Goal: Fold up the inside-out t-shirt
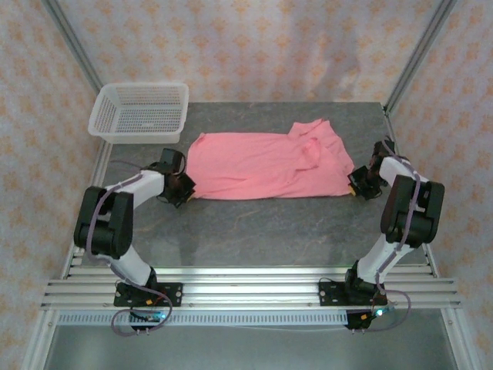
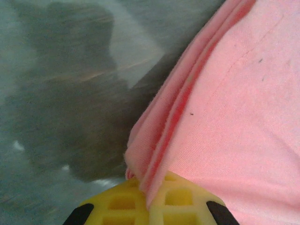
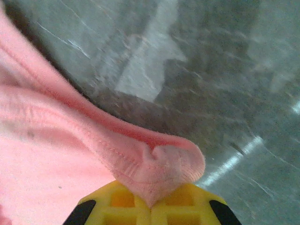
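Note:
The salmon-pink inside-out t-shirt (image 1: pixel 266 164) lies spread across the middle of the grey table, with a bunched part at its far right. At the shirt's near left corner, my left gripper (image 1: pixel 187 194) is shut on the cloth. In the left wrist view the layered edge of the t-shirt (image 2: pixel 225 112) runs down between the yellow fingers (image 2: pixel 183 201) of the gripper (image 2: pixel 151 206). My right gripper (image 1: pixel 356 185) is shut on the near right corner. There a hemmed fold of the t-shirt (image 3: pixel 159 171) is pinched between the gripper's (image 3: pixel 151 206) closed yellow fingers (image 3: pixel 119 201).
A white mesh basket (image 1: pixel 140 112) stands at the table's far left corner. Bare grey table (image 1: pixel 262 231) lies between the shirt and the arm bases. Metal frame posts rise at the far corners.

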{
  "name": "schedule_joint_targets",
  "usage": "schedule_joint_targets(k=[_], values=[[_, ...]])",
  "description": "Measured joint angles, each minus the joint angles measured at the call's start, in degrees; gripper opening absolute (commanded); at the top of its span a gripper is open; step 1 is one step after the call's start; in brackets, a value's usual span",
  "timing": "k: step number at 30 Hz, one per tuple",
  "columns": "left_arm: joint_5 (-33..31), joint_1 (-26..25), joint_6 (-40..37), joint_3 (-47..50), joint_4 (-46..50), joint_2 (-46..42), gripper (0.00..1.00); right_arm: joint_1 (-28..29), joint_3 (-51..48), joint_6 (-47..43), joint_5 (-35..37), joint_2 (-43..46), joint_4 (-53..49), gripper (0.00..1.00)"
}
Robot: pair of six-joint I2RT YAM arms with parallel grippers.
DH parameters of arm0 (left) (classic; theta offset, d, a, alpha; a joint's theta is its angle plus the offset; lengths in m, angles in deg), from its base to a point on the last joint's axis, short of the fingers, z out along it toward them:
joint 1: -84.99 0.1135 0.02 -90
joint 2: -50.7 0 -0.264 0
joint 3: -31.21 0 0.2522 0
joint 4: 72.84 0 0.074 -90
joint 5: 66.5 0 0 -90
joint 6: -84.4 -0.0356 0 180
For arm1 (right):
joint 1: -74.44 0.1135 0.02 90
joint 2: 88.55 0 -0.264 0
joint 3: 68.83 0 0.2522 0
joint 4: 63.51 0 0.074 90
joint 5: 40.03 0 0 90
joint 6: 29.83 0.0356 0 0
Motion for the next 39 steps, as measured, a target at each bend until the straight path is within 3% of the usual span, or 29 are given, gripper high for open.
schedule_joint_targets(k=[8, 9, 10, 12, 14, 16, 19, 23, 29, 34, 39], values=[[1.05, -0.31, -1.97, 11.02, 8.37, -13.66, 0.0, 0.02, -14.03, 5.55, 5.29, 16.68, -6.08, 0.0], [1.36, -0.61, -1.88, 11.85, 9.29, -15.52, 0.04, 0.02, -15.87, 6.71, 5.99, 19.28, -6.82, 0.0], [1.4, -0.9, -1.81, 12.24, 9.92, -16.79, 0.19, 0.02, -17.38, 7.58, 6.36, 21.44, -7.28, 0.02], [1.38, -1.77, -1.77, 12.76, 11.13, -19.65, 0.49, 0.02, -19.45, 8.76, 6.54, 24.87, -8.35, 0.27], [1.03, -2.23, -1.9, 12.48, 12.7, -22.05, 0.61, 0.13, -18.6, 8.35, 6.32, 25.18, -8.63, 0.38], [-0.42, -2.23, -2.49, 10.51, 15.1, -24.06, 0.63, 0.87, -14.4, 6.51, 6.16, 23.47, -9.7, 0.41], [-2.99, -2.23, -3.89, 2.99, 17.22, -24.06, 0.63, 5.6, -0.24, 0.96, 6.47, 16.59, -10.45, 0.42], [-3.67, -2.23, -7.06, -9.81, 15.78, -17.49, 0.62, 12.81, 22.45, -7.23, 6.8, 1.44, -9.27, 0.42], [-3.41, -2.23, -10.38, -15.26, 13.07, -8.68, 0.62, 14.43, 47.63, -16.17, 8.41, -23.06, -11.15, 0.42], [-3.17, -2.23, -12.09, -15.37, 13.18, -7.3, 0.62, 14.1, 57.44, -19.19, 9.38, -34.86, -15.93, 0.41], [-3.17, -2.23, -13.97, -16.15, 13.84, -6.58, 0.63, 14.01, 57.48, -20.96, 9.51, -36.24, -18.34, 0.41]])
